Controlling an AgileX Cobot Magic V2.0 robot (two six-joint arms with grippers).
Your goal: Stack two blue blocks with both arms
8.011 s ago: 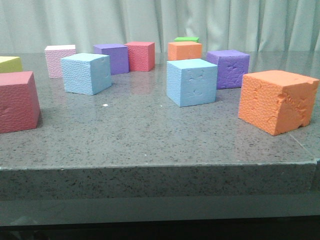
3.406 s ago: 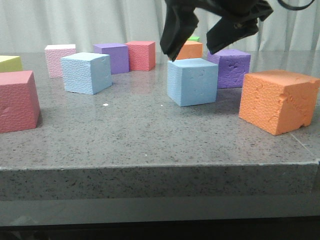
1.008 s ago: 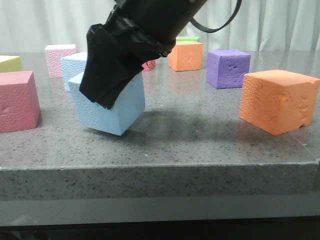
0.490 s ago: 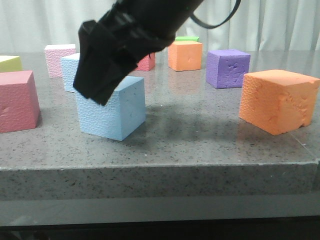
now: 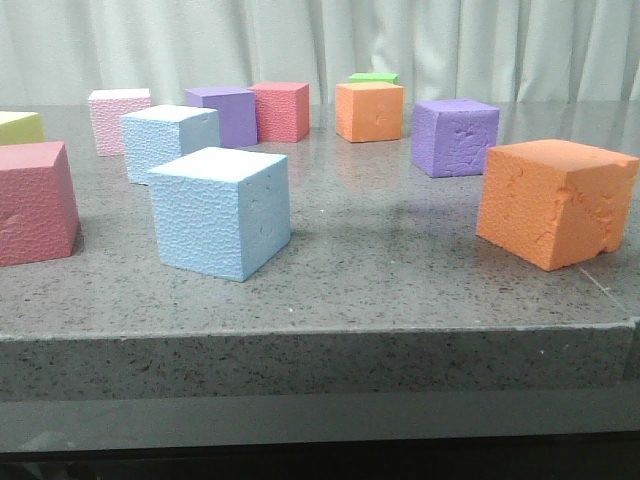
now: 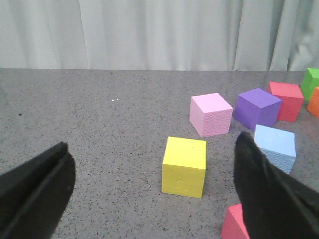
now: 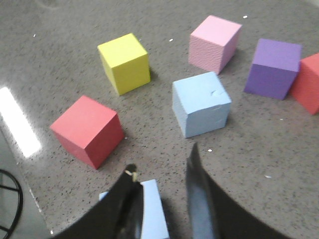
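Observation:
Two sky-blue blocks stand on the grey table. The nearer blue block (image 5: 220,212) sits flat toward the front left, and the second blue block (image 5: 168,140) stands just behind it. No gripper shows in the front view. From the right wrist, my right gripper (image 7: 162,160) is closing as it rises above the nearer blue block (image 7: 154,209), which its fingers partly hide; the second blue block (image 7: 201,103) lies beyond. My left gripper (image 6: 153,144) is open and empty, off to the left above a yellow cube (image 6: 184,167), with a blue block (image 6: 275,147) past its finger.
A dark red cube (image 5: 35,200) stands at the left, a large orange cube (image 5: 555,200) at the right front. Pink (image 5: 120,120), purple (image 5: 225,115), red (image 5: 280,110), orange (image 5: 370,110), purple (image 5: 455,135) and green (image 5: 373,78) cubes line the back. The table edge (image 5: 320,335) is close.
The right gripper carried the blue block leftward, set it down flat in front of the other blue block, let go and rose out of the front view.

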